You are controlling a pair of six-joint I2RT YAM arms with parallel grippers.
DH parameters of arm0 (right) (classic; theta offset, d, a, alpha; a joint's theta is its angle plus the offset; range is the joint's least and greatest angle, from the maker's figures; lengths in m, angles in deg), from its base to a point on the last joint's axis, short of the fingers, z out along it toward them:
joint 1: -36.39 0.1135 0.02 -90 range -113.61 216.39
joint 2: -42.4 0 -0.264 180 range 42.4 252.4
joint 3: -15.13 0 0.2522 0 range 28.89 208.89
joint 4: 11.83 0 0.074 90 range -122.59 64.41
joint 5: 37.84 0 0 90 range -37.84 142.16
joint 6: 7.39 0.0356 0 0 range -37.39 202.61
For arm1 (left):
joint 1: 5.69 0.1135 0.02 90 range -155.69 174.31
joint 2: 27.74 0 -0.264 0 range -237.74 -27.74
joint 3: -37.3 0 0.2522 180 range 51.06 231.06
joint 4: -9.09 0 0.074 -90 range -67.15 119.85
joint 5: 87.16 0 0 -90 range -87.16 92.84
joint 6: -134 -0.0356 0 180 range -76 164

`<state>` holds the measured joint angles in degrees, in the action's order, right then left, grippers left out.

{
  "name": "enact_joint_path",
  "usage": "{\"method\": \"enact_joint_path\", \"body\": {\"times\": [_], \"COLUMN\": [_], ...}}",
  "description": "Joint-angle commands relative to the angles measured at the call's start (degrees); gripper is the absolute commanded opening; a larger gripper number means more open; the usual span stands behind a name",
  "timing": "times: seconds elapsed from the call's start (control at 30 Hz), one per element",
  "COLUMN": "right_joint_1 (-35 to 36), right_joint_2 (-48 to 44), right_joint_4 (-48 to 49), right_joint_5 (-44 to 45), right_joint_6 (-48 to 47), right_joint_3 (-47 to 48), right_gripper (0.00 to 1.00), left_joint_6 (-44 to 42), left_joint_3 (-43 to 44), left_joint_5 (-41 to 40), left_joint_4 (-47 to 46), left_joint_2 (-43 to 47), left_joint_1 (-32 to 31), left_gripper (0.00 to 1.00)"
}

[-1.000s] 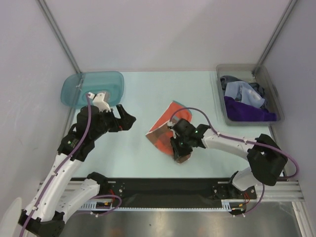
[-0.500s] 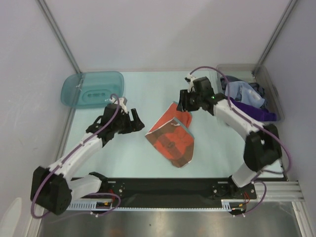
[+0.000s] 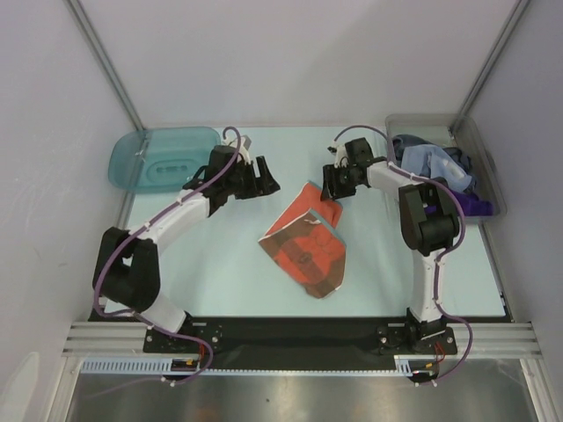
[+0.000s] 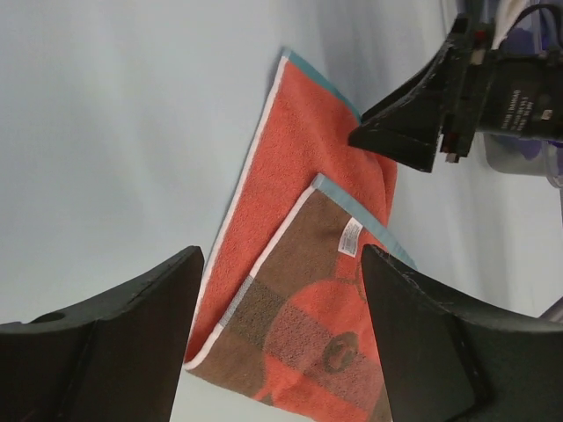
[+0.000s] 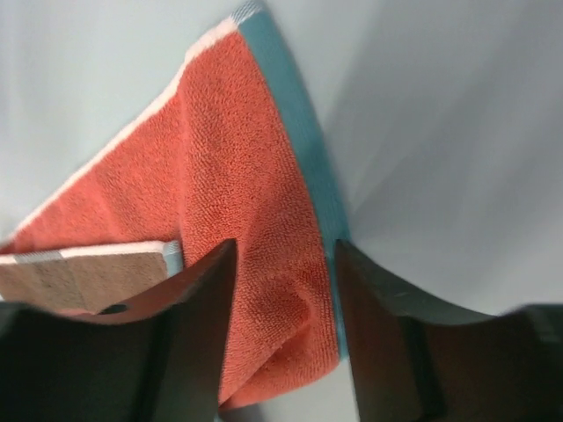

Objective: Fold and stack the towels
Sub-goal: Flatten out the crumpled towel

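The orange towel [image 3: 303, 251] lies half folded on the surface [image 3: 220, 255]; the other towels [image 3: 435, 167] sit unfolded in the bin [image 3: 392, 176]. The left tool [image 3: 266, 178] and right tool [image 3: 332, 189] both gape empty.

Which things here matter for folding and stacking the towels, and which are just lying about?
For the job: orange-brown printed towel, spread between the arms; grey-blue towel and purple towel, both in the clear grey bin.
Lying about: teal plastic tray; the bin itself, which only holds towels.
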<state>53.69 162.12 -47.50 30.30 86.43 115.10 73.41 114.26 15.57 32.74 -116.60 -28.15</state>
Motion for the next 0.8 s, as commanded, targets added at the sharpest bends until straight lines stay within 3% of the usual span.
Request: {"method": "enact_joint_path", "body": {"times": [0.0, 0.07, 0.23, 0.37, 0.43, 0.47, 0.5, 0.53, 0.6, 0.77], "right_joint_1": [0.72, 0.72, 1.24, 3.09, 2.57, 1.87, 0.64, -1.63, -3.67, -6.57], "right_joint_2": [1.3, 1.31, -2.29, -6.69, -8.79, -8.89, -8.72, -7.24, -4.68, 2.26], "right_joint_4": [0.73, 0.64, 2.13, 1.08, 2.56, 3.1, 3.19, 2.76, 0.83, -4.36], "right_joint_5": [-5.55, -7.56, -14.5, -12.78, -5.07, -4.77, -5.29, -7.9, -10.38, -12.75], "right_joint_6": [-5.12, -5.92, -8.03, -9.53, -8.13, -7.69, -7.07, -6.37, -5.31, -8.47], "right_joint_3": [3.34, 3.78, 2.65, 0.01, -2.0, -2.28, -2.02, -1.32, 1.49, 5.98], "right_gripper": [0.51, 0.42, 0.03, 0.0, 0.12, 0.22, 0.4, 0.45, 0.52, 0.53], "left_joint_6": [-3.04, -3.65, -3.92, -7.95, -8.84, -9.19, -9.11, -9.02, -7.97, -7.61], "left_joint_3": [4.12, 5.78, 6.41, 9.65, 11.85, 11.69, 11.25, 10.29, 9.49, 8.08], "left_joint_5": [4.23, 4.84, 8.97, 11.61, 11.96, 12.4, 13.1, 14.33, 15.39, 17.68], "left_joint_4": [-3.3, -3.91, -8.74, -9.11, -6.65, -6.99, -7.51, -8.82, -9.54, -10.86], "left_joint_2": [-2.28, -4.38, -7.64, -11.85, -13.71, -13.71, -13.53, -13.19, -13.01, -13.01], "left_joint_1": [0.66, 1.1, 4.09, 4.62, 4.62, 4.62, 4.7, 4.7, 4.7, 4.7], "left_gripper": [0.79, 0.8, 0.8, 0.81, 0.8, 0.8, 0.81, 0.81, 0.82, 0.82]}}
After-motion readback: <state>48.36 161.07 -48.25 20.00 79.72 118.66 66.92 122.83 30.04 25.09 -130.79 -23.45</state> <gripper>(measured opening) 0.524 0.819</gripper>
